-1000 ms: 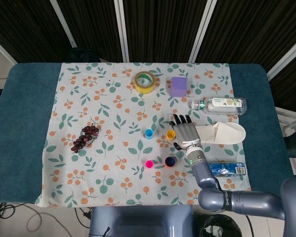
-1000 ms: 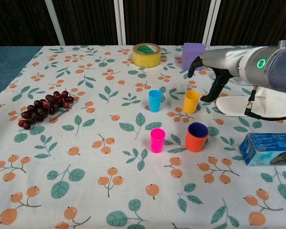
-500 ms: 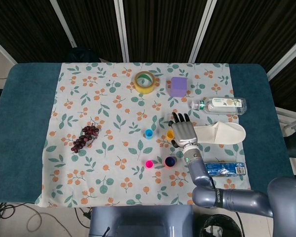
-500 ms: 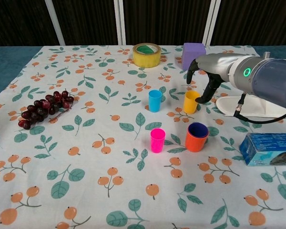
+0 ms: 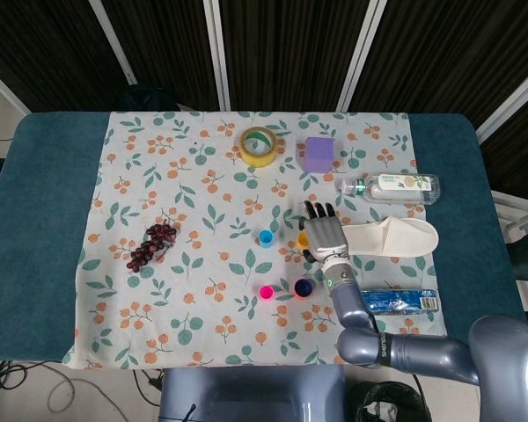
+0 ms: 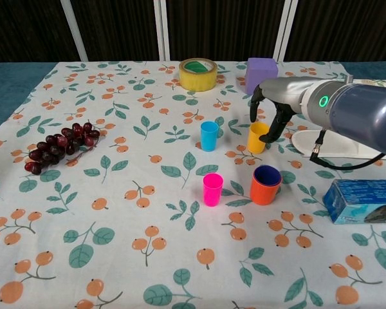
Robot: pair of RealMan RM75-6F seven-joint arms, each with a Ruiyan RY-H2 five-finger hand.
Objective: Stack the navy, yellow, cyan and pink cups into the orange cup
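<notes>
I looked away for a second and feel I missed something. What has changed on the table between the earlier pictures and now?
The right hand has moved leftward and down onto the yellow cup, its fingers now around the rim, though a firm grip is not clear yet. Nothing has been lifted. The cyan cup, pink cup and the orange cup with the navy cup inside stayed where they were.
</notes>
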